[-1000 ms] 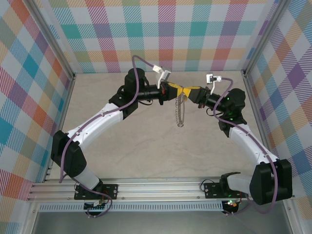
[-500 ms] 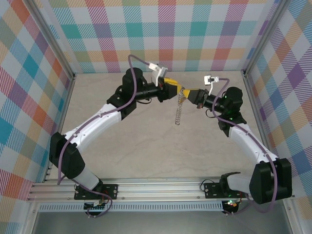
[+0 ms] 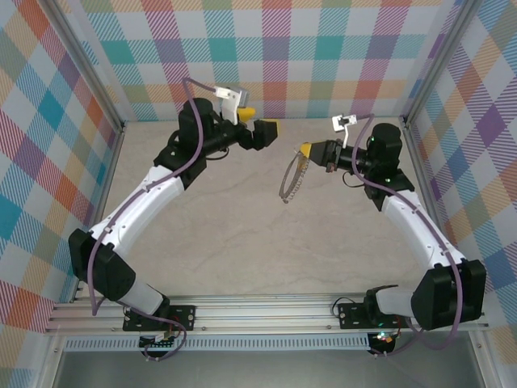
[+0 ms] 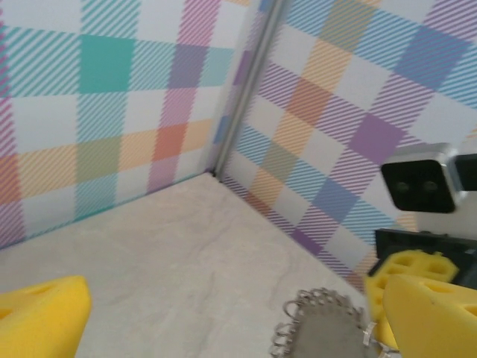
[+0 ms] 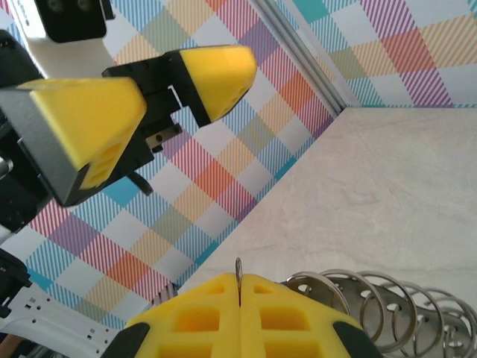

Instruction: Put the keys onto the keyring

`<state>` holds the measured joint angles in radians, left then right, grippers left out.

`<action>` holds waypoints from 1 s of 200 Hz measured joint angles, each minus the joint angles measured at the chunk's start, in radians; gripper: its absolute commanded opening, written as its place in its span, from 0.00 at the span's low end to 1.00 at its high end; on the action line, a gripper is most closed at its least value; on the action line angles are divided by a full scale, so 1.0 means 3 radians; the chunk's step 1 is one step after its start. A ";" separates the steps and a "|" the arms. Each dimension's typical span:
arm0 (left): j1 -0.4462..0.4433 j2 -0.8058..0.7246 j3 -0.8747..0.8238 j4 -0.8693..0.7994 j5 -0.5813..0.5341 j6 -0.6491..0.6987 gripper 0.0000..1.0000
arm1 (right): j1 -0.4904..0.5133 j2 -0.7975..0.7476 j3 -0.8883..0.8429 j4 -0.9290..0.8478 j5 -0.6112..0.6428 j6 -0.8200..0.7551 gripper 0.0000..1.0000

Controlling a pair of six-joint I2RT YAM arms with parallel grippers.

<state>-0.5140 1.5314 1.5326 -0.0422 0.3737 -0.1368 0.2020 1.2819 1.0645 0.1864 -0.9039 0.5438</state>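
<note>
Two claws amid plaid walls [image 3: 283, 48]: left claw [image 3: 258, 120] released; right claw [image 3: 307, 150] clenched on keyring [image 3: 291, 179]

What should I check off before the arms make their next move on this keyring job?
1. Right gripper shut on the keyring: ok.
2. Left gripper open, nothing between its pads: ok.
3. Left gripper apart from the keyring, with a gap between the two grippers: ok.
4. Keyring hangs from the right gripper without snagging on either arm: ok.
5. Lower end of the keyring off the table: cannot tell.
6. Key threaded on the keyring: cannot tell.
</note>
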 measured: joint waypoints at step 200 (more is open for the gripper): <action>0.0740 0.0913 0.0936 -0.0816 0.0744 0.0140 1.00 | -0.0043 0.1225 0.1270 -0.1250 -0.0773 -0.1007 0.00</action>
<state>-0.2920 1.8053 1.8133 -0.2871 0.5968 -0.0948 0.1890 1.6493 1.4456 -0.1886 -1.1358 0.2417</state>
